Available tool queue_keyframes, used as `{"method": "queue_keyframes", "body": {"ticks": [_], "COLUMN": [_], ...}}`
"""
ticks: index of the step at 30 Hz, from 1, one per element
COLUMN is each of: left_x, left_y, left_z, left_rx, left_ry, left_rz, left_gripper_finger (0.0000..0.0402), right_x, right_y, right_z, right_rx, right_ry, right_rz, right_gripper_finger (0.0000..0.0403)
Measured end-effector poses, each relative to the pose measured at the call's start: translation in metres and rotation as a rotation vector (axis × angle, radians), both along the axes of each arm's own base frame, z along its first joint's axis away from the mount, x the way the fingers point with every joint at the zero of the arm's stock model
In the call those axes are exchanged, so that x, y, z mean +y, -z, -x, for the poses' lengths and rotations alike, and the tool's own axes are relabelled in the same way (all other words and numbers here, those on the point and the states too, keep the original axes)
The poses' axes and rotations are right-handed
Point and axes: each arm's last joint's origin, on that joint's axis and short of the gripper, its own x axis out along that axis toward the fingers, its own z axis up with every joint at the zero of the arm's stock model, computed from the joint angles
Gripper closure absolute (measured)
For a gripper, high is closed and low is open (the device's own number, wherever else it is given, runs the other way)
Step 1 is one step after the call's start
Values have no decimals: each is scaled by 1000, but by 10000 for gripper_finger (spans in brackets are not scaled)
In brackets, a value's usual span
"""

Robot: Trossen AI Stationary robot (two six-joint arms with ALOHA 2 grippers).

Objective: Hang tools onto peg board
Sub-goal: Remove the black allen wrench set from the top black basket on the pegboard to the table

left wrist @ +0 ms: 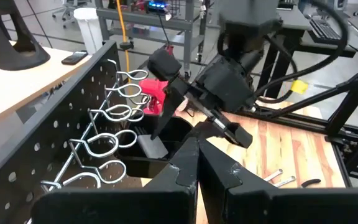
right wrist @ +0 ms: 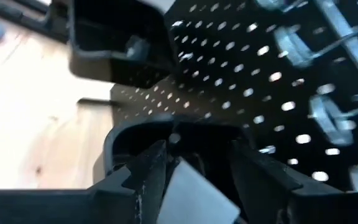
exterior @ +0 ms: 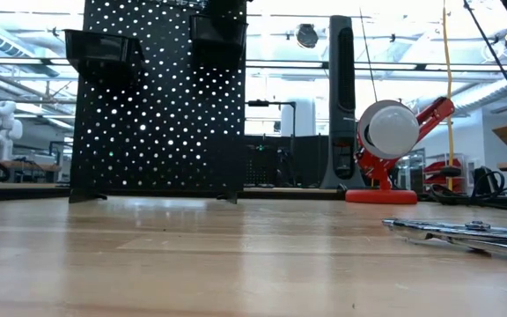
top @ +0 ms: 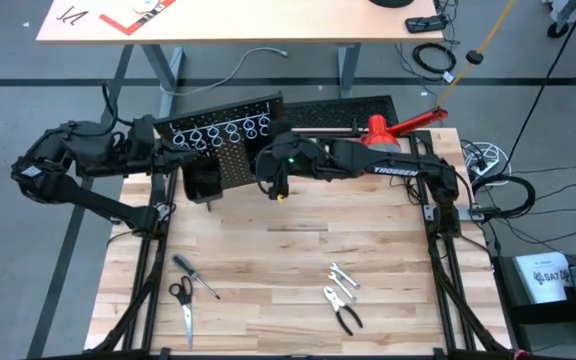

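1. Wood planks top the bench (top: 298, 250), with a desk and loose cables on the floor past its far edge.
2. At the far edge the peg board (top: 230, 140) stands upright, its rings (top: 223, 132) in a row and two black bins (exterior: 104, 48) on its face.
3. Just beside the board, toward the far right corner, sits a red lamp (top: 393, 130).
4. Over the nearer bin hangs the right gripper (top: 280, 187); its fingers (right wrist: 148, 171) stand apart with a pale piece (right wrist: 191, 190) between them, though I can't tell whether they grip it.
5. By the far left corner, in front of the board, waits the left gripper (left wrist: 197, 165), fingers pressed together and holding nothing.
6. Near the front left corner lie the scissors (top: 182, 300) and the screwdriver (top: 196, 276), close together.
7. Right of centre, toward the front edge, lie the pliers (top: 343, 309) with the wrench (top: 343, 277) just beyond them.
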Motion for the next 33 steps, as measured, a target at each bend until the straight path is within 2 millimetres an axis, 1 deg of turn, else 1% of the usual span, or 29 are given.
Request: {"method": "queue_keyframes", "body": {"ticks": [6, 11, 17, 21, 24, 30, 33], "left_x": [0, 1, 4, 6, 8, 6, 7], "left_y": [-1, -2, -2, -4, -5, -16, -10], "left_z": [0, 0, 1, 10, 20, 37, 50], "left_rx": [-5, -12, -10, -16, -36, -163, -119], "left_ry": [7, -13, -113, -167, -184, -18, -23], "left_rz": [-23, -30, -79, -117, -124, -102, -101], "left_gripper_finger": [391, 391, 391, 391, 391, 391, 391], "right_x": [12, 25, 46, 59, 66, 68, 71], "right_y": [-22, -28, -36, -41, -43, -45, -47], "right_z": [13, 24, 39, 46, 50, 55, 56], "right_rx": [-99, -107, -121, -131, -120, -107, -121], "right_ry": [68, 129, 187, 211, 210, 204, 204], "right_rz": [-22, -67, -125, -84, -67, -65, -82], "right_gripper_finger": [225, 225, 225, 225, 225, 225, 225]}}
